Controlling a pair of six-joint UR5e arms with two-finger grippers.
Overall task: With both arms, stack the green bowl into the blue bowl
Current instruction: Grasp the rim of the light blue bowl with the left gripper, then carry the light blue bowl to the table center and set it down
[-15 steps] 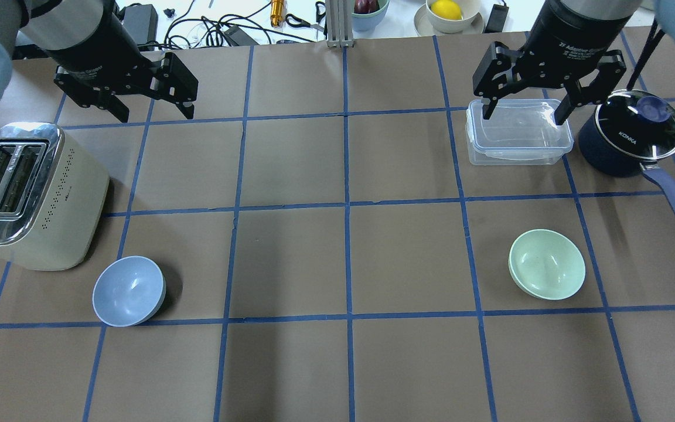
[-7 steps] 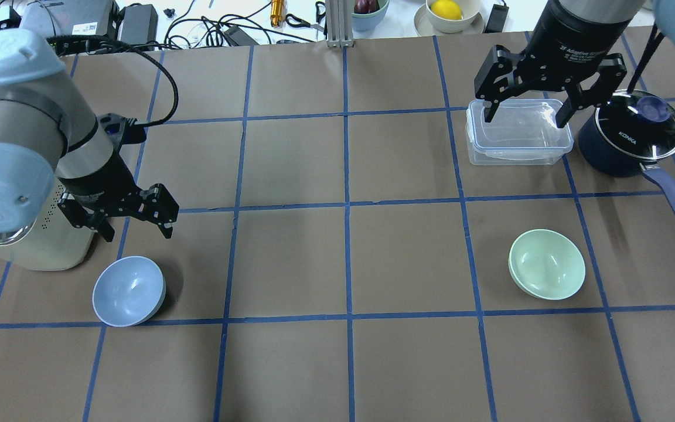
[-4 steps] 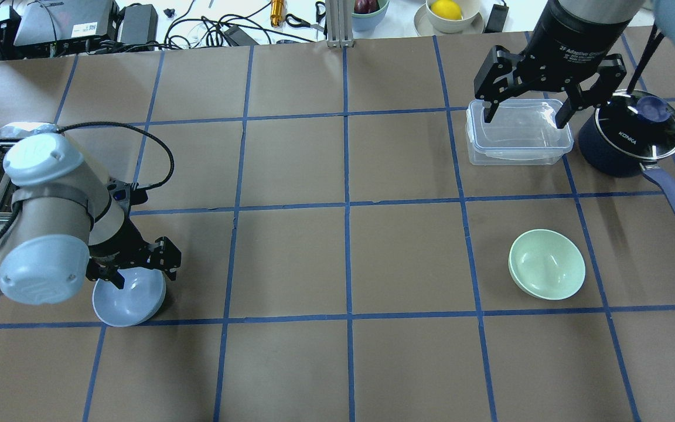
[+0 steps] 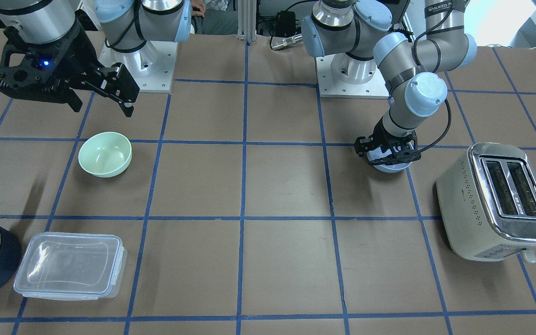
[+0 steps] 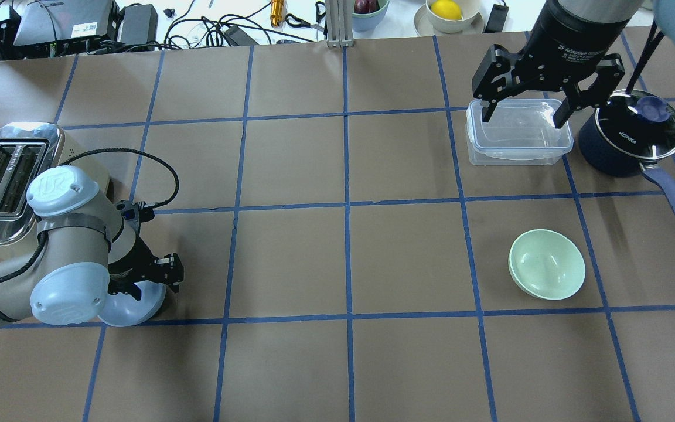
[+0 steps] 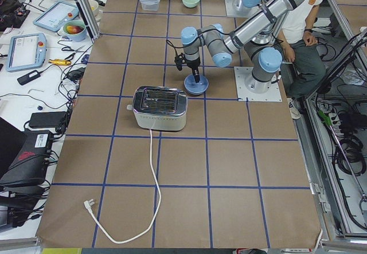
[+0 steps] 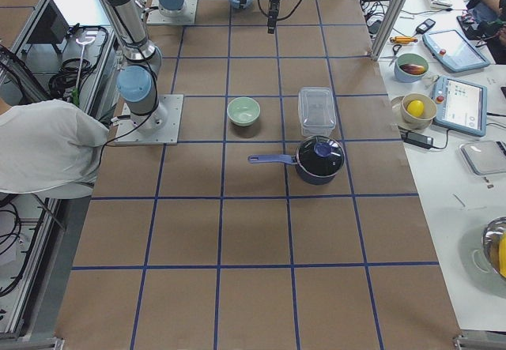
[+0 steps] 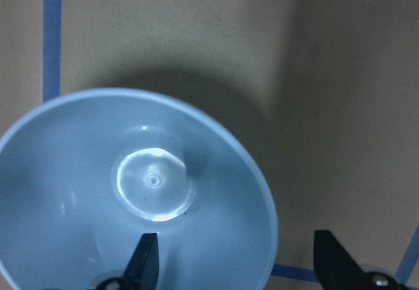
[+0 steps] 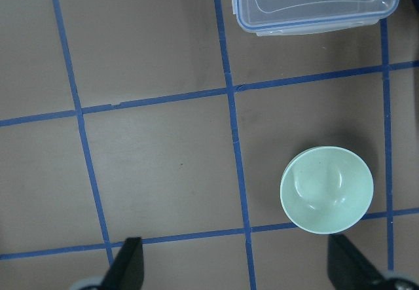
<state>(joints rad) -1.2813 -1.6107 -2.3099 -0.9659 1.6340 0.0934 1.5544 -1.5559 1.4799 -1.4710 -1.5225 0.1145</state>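
The blue bowl [image 5: 133,308] stands upright at the front left of the table, next to the toaster; it also shows in the front view [image 4: 389,166]. My left gripper [image 5: 151,282] is open and low over it. In the left wrist view one finger [image 8: 144,260] is inside the blue bowl [image 8: 98,192] and the other [image 8: 330,257] is outside its rim. The green bowl [image 5: 546,264] sits upright and alone on the right side. My right gripper [image 5: 522,114] is open and empty, held high above the far right; its wrist view shows the green bowl [image 9: 327,190] below.
A cream toaster [image 5: 3,176] stands just behind the blue bowl, close to my left arm. A clear lidded container [image 5: 518,140] and a dark blue saucepan [image 5: 630,138] with a glass lid stand at the far right, behind the green bowl.
My left arm swung from the far left corner down to the blue bowl and lowered its open fingers over the rim. The right arm has hardly moved. Both bowls stayed put.
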